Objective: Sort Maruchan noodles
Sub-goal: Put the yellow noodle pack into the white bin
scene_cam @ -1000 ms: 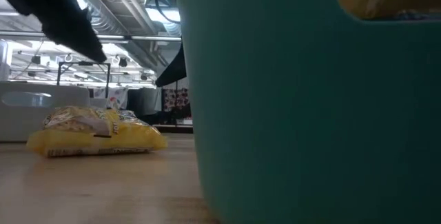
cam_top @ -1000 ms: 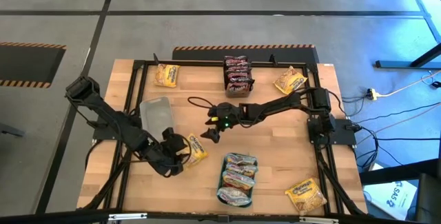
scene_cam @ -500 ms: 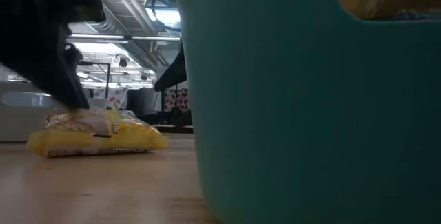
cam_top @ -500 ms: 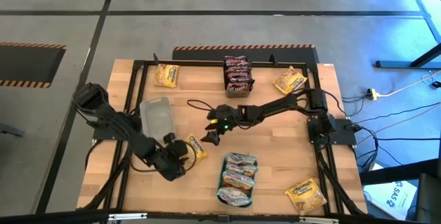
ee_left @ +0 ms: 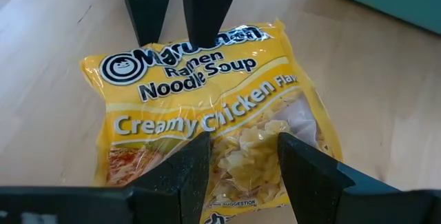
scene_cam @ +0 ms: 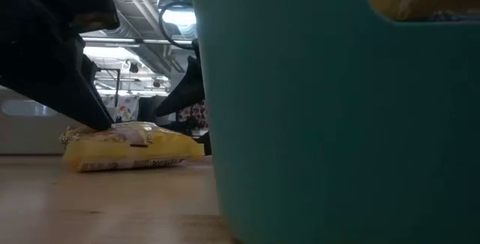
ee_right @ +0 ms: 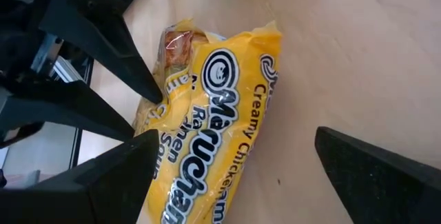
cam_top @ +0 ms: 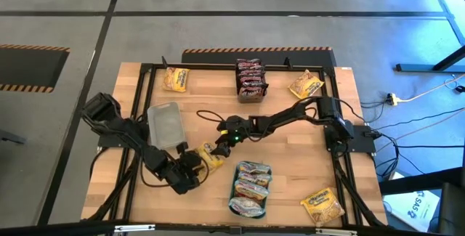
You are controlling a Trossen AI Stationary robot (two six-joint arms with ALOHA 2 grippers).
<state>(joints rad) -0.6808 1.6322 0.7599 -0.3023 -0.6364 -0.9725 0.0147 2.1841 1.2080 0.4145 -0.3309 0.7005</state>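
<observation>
Teal tray (cam_top: 251, 192) near the front edge, holding pale packets, print too small to read. Beside it, flat on the wood, yellow packet (ee_left: 207, 120) reading "Maruchan Ramen Noodle Soup, Creamy Chicken Flavor". Left gripper (ee_left: 238, 165) straddling it, fingers apart, apparently touching; right gripper (ee_right: 234, 176) spread wide at its other end.

Bright yellow flat plastic ramen packet (ee_left: 207, 120) fills the left wrist view: black lettering outlined in white, a white-on-black smiley roundel, white "Creamy Chicken" script, pale noodles showing through a clear patch. Dark, near-black fingers (ee_left: 186, 176) frame it. Beneath lies the pale honey wooden worktop (cam_top: 290, 149) with a black frame. Dark brown-red packets (cam_top: 249, 78) sit stacked at the far edge, more yellow packets (cam_top: 306, 85) lie scattered, and the teal rectangular tray (scene_cam: 337, 124) carries pale packets with red-yellow print (cam_top: 251, 185).
</observation>
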